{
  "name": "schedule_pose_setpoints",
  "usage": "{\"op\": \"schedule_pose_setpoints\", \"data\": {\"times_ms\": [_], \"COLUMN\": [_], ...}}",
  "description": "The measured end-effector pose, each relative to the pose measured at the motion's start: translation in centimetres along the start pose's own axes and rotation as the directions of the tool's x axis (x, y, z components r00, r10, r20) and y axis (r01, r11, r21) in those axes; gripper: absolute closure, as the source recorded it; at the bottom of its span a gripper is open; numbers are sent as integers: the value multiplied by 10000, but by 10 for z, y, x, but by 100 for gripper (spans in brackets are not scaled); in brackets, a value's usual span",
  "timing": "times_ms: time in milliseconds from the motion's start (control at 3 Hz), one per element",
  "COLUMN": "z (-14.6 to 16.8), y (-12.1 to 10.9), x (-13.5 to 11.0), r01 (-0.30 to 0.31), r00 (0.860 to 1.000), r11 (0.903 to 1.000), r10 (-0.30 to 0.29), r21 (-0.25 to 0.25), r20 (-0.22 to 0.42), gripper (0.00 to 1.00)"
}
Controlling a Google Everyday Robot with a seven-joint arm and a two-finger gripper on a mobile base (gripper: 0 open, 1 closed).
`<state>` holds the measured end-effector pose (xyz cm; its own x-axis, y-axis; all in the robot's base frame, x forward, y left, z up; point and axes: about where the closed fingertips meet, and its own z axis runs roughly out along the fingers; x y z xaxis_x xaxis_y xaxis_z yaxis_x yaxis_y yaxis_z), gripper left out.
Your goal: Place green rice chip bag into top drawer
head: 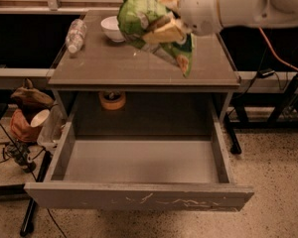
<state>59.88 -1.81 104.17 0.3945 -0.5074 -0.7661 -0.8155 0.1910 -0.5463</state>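
Note:
The green rice chip bag [148,26] is a crinkly light-green foil pouch hanging in the air above the tabletop, its lower corner pointing down to the right. My gripper [165,28] is shut on the green rice chip bag, its tan fingers [164,33] pinching the bag's middle, and the white arm reaches in from the upper right. The top drawer [139,195] is pulled fully open below the table, wide, grey and nearly empty, with white scratches on its front panel.
A white bowl [112,28] and a lying clear plastic bottle [75,34] sit at the back left of the table [114,68]. A roll of tape [112,99] lies inside the drawer at its back left. Bags and cables clutter the floor at left.

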Motion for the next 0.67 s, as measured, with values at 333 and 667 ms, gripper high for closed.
{"op": "schedule_pose_setpoints", "data": {"times_ms": [333, 667], "z": [19, 35], "y": [70, 108], "x": [39, 56], "r01": [-1715, -1996], "r00": [9847, 9798], "r11": [9802, 9658], "r10": [1737, 1989], "r21": [-989, -1658], "r20": [147, -213], "gripper": [100, 100]}}
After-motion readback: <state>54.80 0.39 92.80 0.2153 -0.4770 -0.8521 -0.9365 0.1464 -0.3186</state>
